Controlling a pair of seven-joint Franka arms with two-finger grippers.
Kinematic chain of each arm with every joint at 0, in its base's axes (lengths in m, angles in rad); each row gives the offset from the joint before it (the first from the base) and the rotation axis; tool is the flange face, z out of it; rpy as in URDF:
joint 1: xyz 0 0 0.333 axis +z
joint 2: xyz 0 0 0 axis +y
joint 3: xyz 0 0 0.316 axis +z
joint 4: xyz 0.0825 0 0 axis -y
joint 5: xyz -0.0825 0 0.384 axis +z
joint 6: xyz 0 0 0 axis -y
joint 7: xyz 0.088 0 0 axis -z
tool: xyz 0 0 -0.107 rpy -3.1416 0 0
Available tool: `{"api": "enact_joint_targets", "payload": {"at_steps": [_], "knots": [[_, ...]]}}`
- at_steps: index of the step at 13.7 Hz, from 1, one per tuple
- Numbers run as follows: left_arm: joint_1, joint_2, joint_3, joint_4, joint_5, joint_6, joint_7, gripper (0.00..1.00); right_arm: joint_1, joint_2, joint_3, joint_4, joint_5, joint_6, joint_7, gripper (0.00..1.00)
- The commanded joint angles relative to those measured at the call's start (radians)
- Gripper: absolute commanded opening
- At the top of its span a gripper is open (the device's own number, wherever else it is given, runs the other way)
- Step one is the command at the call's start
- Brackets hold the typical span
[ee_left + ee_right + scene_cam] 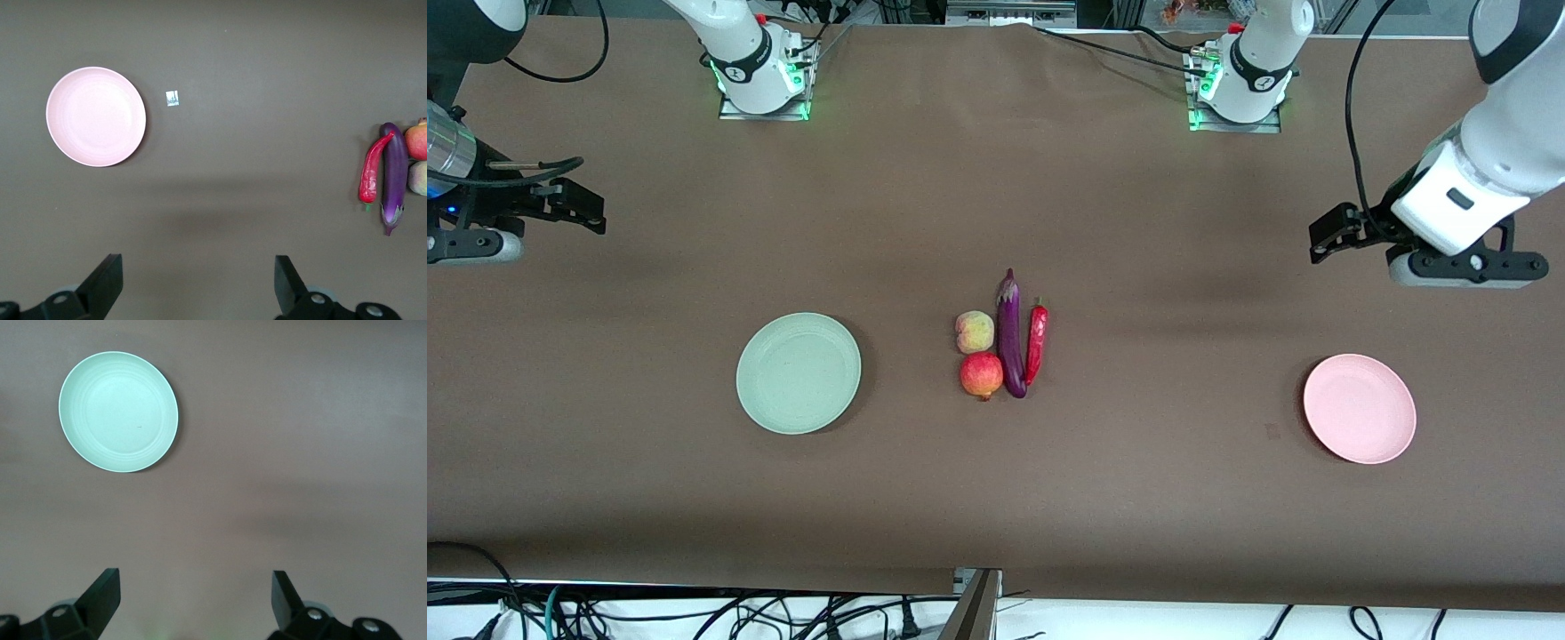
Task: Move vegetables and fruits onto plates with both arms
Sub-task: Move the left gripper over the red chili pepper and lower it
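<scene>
both end effectors (193, 287) (190, 603) wide open, empty.

Both arms were raised over the tabletop (996, 498) ends. The left gripper (197, 283) and the right gripper (195, 600) were empty, their jaws spread wide apart.

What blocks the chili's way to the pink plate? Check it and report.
Nothing visible does. The chili lies on the outer side of the produce cluster, beside the eggplant, facing the left arm's end. Only bare table lies between it and the pink plate.
</scene>
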Motion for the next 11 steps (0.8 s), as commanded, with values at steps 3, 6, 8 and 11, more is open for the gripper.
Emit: {"api": "enact_joint_targets", "payload": {"at_steps": [3,6,8,11], "knots": [[-0.003,0.028,-0.005,0.029,0.024,-0.005,-0.004,1.0,-0.005,0.009,0.002,0.025,0.0,-0.013,-0.029,1.0],[-0.007,0.109,-0.009,0.023,0.027,-0.031,0.016,1.0,-0.006,0.009,0.002,0.025,0.009,-0.011,-0.028,1.0],[-0.006,0.117,-0.005,0.02,0.028,-0.069,0.011,1.0,-0.006,0.009,0.002,0.025,0.012,-0.011,-0.029,1.0],[0.008,0.152,-0.003,0.029,0.045,-0.06,0.025,1.0,-0.006,0.024,0.002,0.044,0.012,-0.004,-0.031,1.0]]}}
